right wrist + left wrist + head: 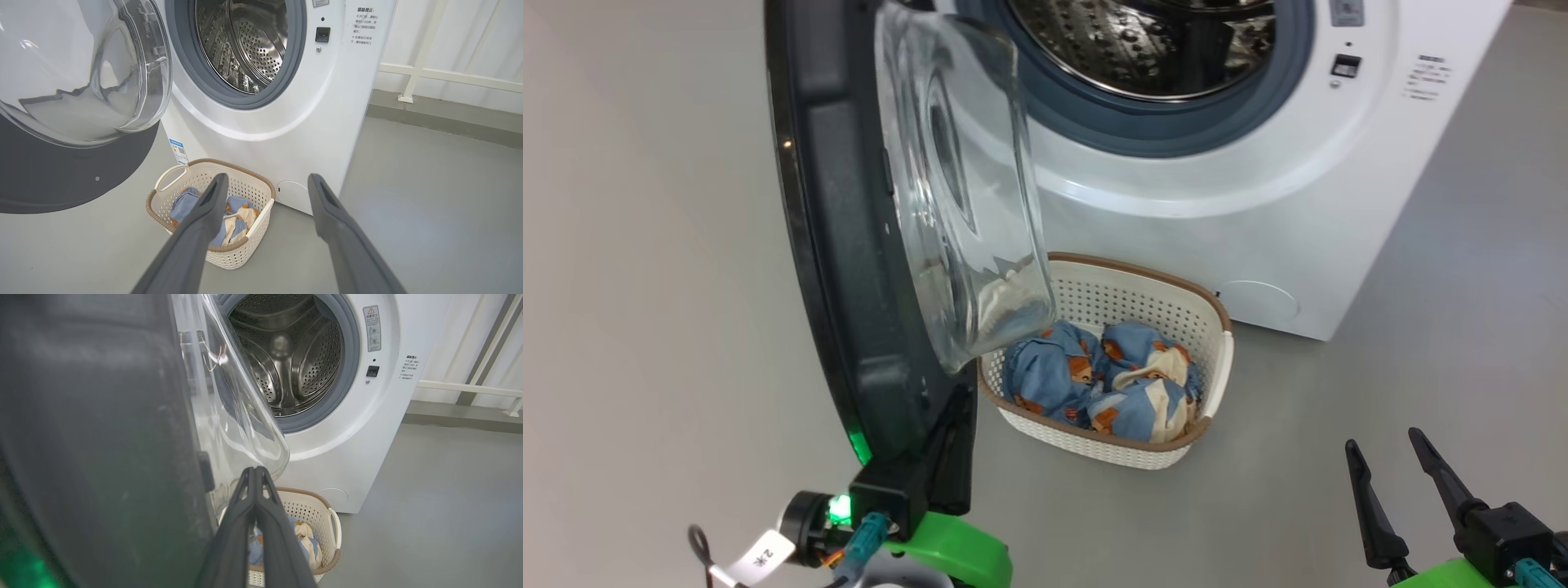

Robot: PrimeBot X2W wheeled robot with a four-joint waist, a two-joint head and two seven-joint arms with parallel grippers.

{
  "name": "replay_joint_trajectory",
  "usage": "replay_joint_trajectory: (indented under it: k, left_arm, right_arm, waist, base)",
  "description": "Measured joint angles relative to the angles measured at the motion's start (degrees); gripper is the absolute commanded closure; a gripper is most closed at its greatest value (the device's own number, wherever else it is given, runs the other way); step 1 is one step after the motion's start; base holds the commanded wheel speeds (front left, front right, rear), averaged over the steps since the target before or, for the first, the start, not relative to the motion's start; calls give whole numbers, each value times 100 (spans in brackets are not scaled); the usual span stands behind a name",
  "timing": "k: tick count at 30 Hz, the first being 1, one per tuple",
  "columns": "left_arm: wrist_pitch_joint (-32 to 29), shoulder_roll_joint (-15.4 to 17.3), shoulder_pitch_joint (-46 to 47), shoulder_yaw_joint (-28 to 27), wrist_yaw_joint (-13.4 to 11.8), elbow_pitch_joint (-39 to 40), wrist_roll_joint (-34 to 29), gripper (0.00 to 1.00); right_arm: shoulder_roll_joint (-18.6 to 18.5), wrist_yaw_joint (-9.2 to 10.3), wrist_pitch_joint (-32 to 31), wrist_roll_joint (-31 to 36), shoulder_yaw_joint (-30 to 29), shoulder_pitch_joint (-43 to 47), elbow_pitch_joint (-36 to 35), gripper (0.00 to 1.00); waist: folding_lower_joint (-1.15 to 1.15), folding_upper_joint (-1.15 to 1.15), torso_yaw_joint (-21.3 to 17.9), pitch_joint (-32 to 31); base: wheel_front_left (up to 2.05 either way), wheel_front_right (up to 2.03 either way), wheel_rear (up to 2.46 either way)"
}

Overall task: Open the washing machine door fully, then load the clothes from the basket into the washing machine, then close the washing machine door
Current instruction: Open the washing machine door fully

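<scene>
My left wrist view: door [94, 437] blurred up close; basket [1131, 306] left end hidden behind it; washing machine [1258, 212] top cut off

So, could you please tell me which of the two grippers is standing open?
The right gripper, fingers spread wide; the left gripper has its fingers pressed together.

Washing machine door [841, 245] open beside the left gripper [255, 471]; clothes [1094, 376] (blue, bear-printed) heaped in basket [1143, 310] beyond it.
</scene>
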State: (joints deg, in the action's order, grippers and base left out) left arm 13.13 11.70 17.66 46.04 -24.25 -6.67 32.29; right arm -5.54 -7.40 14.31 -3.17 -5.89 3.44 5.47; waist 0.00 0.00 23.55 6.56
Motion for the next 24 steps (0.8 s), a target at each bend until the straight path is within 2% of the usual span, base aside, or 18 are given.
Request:
replay_joint_trajectory:
  k: [9,15,24]
  left_arm:
    - [7,237,-98,-210,-20,-44,19,100]
    - [59,368,-98,-497,-21,-120,136,100]
    - [114,405,-91,-1229,-31,-396,226,100]
  right_arm:
    - [-7,0,0,5,11,3,-4,0]
    - [-9,0,0,5,45,5,-26,0]
    - [-98,0,0,5,63,3,-67,0]
  waist:
    - [0,0,282,-76]
    - [0,0,235,-46]
    - [0,0,102,129]
  base:
    - [0,0,0]
    - [0,0,0]
    - [0,0,0]
